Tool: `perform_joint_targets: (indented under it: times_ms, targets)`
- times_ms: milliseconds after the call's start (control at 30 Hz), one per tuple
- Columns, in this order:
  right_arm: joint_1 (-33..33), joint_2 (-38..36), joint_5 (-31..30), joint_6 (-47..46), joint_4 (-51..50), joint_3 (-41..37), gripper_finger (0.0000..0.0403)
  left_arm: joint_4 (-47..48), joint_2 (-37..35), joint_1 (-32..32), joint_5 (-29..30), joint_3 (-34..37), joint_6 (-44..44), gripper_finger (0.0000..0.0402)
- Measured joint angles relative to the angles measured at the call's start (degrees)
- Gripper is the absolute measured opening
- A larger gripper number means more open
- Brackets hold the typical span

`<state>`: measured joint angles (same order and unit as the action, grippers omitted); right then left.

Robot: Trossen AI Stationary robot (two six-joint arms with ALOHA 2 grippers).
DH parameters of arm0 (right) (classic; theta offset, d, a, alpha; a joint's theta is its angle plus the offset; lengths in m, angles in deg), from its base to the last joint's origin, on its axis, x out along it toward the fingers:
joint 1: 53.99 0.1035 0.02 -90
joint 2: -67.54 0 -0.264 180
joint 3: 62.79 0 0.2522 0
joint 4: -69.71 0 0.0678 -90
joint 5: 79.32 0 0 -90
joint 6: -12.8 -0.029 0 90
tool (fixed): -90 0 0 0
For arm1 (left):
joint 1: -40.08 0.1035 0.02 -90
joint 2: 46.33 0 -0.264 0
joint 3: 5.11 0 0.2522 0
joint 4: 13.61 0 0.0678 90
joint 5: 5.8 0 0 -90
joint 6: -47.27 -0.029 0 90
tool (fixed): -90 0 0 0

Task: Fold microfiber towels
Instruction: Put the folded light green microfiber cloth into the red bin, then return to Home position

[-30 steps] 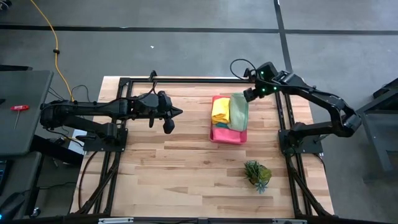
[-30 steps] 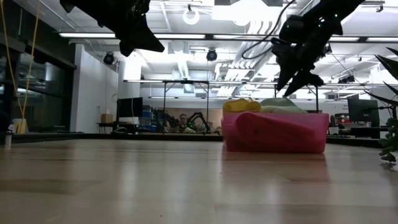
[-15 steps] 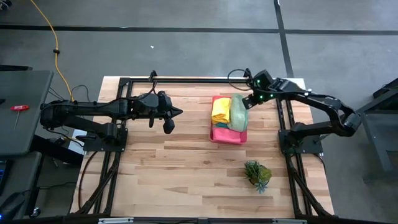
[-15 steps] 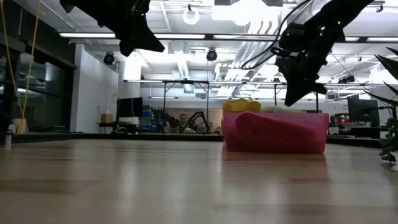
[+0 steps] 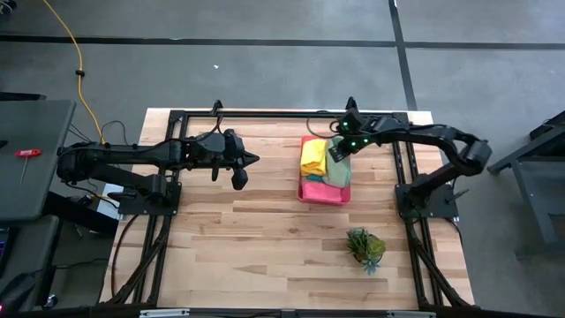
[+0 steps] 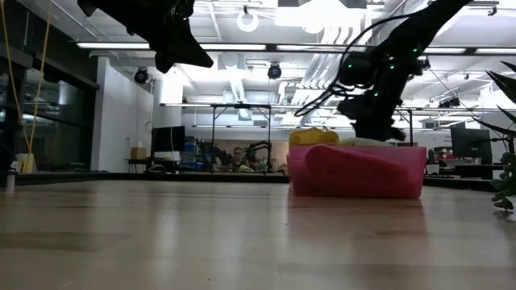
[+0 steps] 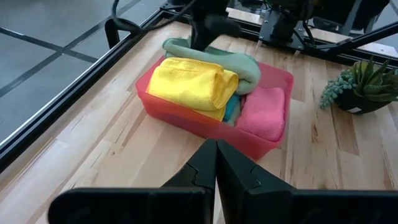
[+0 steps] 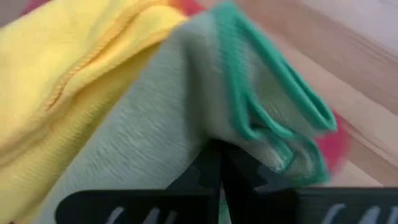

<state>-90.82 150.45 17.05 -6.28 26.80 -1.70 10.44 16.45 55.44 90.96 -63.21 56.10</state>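
Here your right gripper (image 5: 336,152) is clamped on the pale green towel (image 5: 339,168) in the pink tray (image 5: 320,193), directly beneath it; lift straight up (left gripper (image 5: 254,159), pinched together, waits well apart).

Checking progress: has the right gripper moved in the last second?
Yes. The right gripper came down and inward from beyond the pink tray onto the pale green towel.

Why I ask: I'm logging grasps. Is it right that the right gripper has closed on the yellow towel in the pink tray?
Not quite. The right gripper has closed on the pale green towel, not the yellow towel lying beside it. The right wrist view shows this; both towels do sit in the pink tray.
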Motion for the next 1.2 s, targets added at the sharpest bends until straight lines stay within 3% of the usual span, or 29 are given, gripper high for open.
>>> perform_joint_targets:
  times_ms: [400, 733, 933, 1200]
  targets:
    - [2.7, 6.0, -2.3, 4.1, -5.0, 3.7, 0.0, 0.0, 0.0, 0.0, 0.0, 0.0, 0.0, 0.0]
    - [1.7, -7.0, -3.2, 4.8, -5.3, 6.1, 0.0, 0.0, 0.0, 0.0, 0.0, 0.0, -1.6, 0.0]
    - [4.7, -12.2, -0.8, 2.0, 2.0, 6.2, 0.0, -0.2, 0.0, 0.0, 0.1, 0.0, -3.1, 0.0]
    - [12.0, -10.7, 4.3, 1.1, 20.0, 6.2, 0.0, -0.3, -3.9, 0.1, -0.1, 0.0, -5.4, 0.0]
